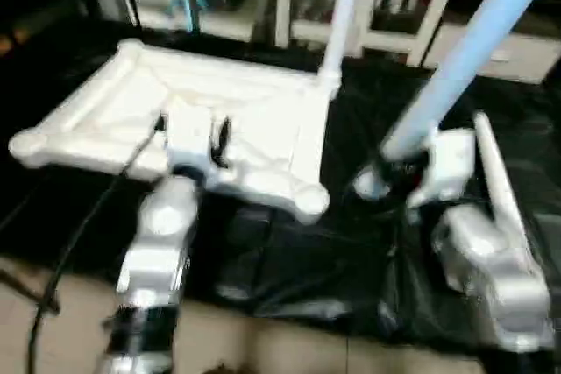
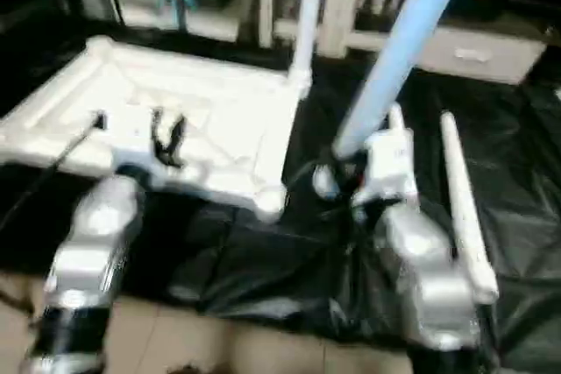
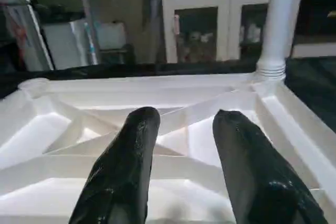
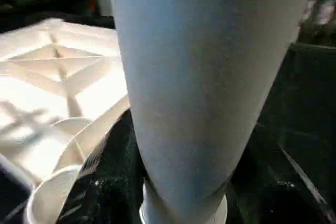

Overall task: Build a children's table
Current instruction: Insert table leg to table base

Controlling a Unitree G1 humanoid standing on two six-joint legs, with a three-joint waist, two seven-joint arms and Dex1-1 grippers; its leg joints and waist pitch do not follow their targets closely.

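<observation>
So the white table top [image 1: 202, 120] is lying upside down on the black-covered work table [image 1: 289, 269], ribs facing up. One leg [image 1: 344, 15] is already standing upright in the far corner socket on the robot's right side. The right gripper [image 1: 399, 172] is clamped around the fat end of a second leg [image 1: 473, 50], which leans up and away over the black cover, just off the top's near right corner. A third leg [image 2: 462, 208] lies flat on the cover beside the right forearm. The left gripper [image 3: 184, 145] hovers over the top's near edge, fingers [image 3: 126, 166] apart, holding nothing.
</observation>
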